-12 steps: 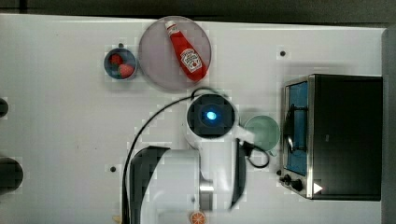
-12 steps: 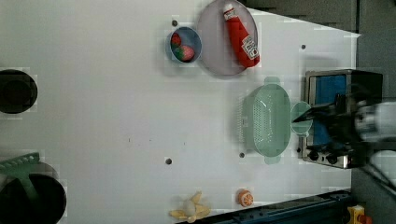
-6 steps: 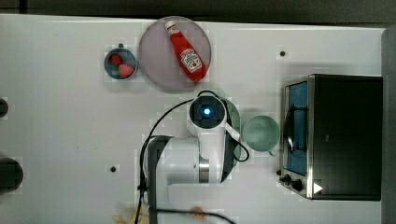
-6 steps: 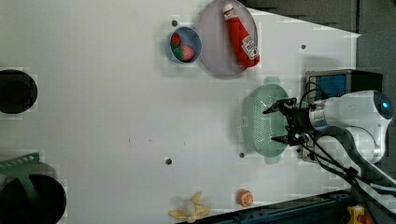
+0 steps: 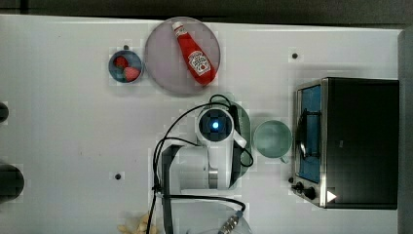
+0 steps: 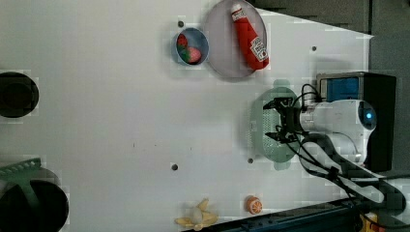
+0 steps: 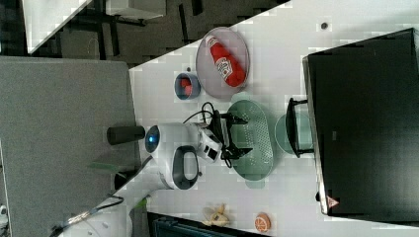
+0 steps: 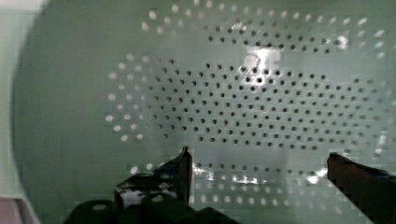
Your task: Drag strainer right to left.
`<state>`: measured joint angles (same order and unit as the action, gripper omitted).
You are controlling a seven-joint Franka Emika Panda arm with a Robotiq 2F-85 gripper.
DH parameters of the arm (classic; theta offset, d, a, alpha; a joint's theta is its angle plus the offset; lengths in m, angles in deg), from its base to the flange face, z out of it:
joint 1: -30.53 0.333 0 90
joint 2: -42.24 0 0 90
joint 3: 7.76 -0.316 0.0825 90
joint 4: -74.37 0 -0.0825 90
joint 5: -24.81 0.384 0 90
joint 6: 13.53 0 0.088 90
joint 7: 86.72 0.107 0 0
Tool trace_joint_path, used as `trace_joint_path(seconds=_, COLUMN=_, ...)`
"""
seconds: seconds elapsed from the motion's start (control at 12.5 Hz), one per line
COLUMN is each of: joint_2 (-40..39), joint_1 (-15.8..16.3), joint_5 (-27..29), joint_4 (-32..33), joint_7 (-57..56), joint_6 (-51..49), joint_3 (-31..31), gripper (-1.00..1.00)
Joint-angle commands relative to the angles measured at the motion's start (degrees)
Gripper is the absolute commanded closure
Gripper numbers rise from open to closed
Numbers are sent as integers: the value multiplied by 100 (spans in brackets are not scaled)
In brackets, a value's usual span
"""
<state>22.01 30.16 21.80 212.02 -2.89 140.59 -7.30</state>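
Note:
The strainer (image 6: 265, 145), a sage-green oval colander with rows of small holes, lies on the white table beside the toaster oven. In the top view the arm covers most of the strainer (image 5: 246, 122). My gripper (image 6: 279, 120) is open and hangs inside the strainer's bowl, with nothing between its fingers. In the right view the gripper (image 7: 240, 134) stands over the strainer (image 7: 257, 158) near its middle. The wrist view shows the strainer's perforated floor (image 8: 243, 102) close below, and the gripper (image 8: 261, 172) spread wide above it.
A pale-green cup (image 5: 272, 139) stands between the strainer and the toaster oven (image 5: 348, 141). A grey-pink plate (image 5: 163, 68) holds a ketchup bottle (image 5: 195, 56), next to a blue bowl (image 5: 125, 67) of strawberries. A banana (image 6: 197, 218) and an orange piece (image 6: 253, 204) lie near the table edge.
The arm has come down, carrying the open gripper from above the strainer into it. The strainer has not moved.

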Motion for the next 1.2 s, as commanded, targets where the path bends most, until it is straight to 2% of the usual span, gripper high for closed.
trace_joint_path(seconds=0.08, joint_2=-166, joint_1=52, joint_5=166, joint_4=27, joint_7=375, joint_6=162, joint_3=-147, gripper=-100)
trace_joint_path(seconds=0.64, joint_2=-333, joint_1=352, joint_5=287, joint_4=-5, joint_7=541, joint_6=170, joint_3=-245, gripper=-100)
trace_joint_path(seconds=0.88, joint_2=-333, joint_1=612, joint_5=533, joint_4=-30, joint_7=1000, joint_6=169, joint_3=-303, gripper=-100)
trace_joint_path(seconds=1.2, joint_2=-333, joint_1=1080, joint_5=552, joint_4=-93, joint_7=1679, joint_6=164, joint_3=-463, gripper=-100)
